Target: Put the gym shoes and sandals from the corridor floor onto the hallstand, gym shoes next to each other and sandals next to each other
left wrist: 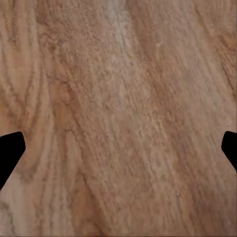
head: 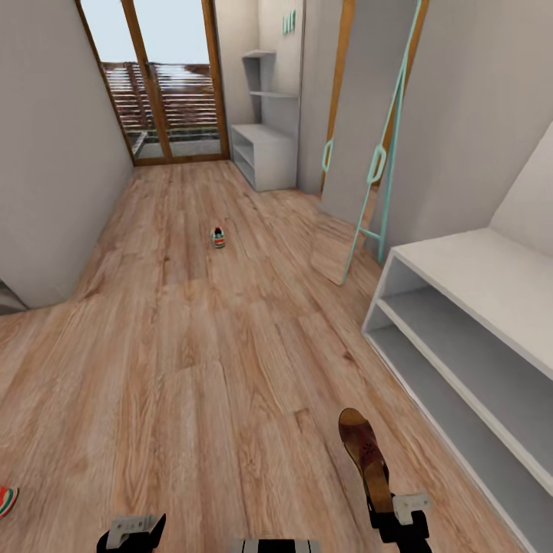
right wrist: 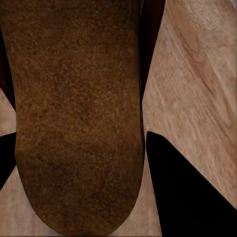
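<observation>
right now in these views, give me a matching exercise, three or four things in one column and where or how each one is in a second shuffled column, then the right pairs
Things:
1. sandal
2. gym shoe
3. left gripper
4. hallstand

Place or state:
A. far down the corridor floor, lying alone
B. against the wall on the robot's right, both shelves bare
C. gripped by the right gripper, above the floor
D. open, nothing between its fingers

Pairs: 1-C, 2-A, 3-D, 4-B

Walls: I see plain pale grey walls.
Far end: wood-framed glass door, daylight.
Leaning: mint-framed tall mirror.
</observation>
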Robot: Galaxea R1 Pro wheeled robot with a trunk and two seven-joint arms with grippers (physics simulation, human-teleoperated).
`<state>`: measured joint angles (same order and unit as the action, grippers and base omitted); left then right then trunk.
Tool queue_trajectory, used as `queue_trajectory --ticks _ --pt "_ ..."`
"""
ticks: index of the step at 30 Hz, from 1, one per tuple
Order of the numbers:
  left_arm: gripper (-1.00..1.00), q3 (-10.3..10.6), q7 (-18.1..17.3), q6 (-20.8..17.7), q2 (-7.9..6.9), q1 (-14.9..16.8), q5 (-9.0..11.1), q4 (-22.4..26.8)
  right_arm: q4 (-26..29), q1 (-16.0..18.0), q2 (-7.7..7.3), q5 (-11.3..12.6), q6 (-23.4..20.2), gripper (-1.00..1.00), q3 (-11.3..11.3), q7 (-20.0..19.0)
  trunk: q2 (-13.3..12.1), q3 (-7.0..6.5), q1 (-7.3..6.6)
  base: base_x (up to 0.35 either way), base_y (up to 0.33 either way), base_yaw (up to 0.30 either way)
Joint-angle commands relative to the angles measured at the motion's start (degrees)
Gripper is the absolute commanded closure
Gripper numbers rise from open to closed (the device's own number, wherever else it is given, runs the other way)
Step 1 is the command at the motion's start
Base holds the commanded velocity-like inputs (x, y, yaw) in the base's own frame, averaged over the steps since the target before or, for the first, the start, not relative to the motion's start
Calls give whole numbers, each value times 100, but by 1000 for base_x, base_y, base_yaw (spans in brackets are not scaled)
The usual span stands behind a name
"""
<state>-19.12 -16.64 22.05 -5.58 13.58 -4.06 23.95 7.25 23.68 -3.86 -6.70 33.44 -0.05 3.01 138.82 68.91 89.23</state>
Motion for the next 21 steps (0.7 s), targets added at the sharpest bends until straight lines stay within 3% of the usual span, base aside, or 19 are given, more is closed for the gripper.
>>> queue_trajectory --ticks 1,21 --pt "-100 -48 -41 19 4 5 -43 -4 -4 4 -1 -42 13 100 -4 24 1 -5 3 339 0 0" --pt "-100 -48 -35 19 -2 4 -43 -4 -3 1 4 -42 13 100 -4 24 1 -184 3 339 0 0"
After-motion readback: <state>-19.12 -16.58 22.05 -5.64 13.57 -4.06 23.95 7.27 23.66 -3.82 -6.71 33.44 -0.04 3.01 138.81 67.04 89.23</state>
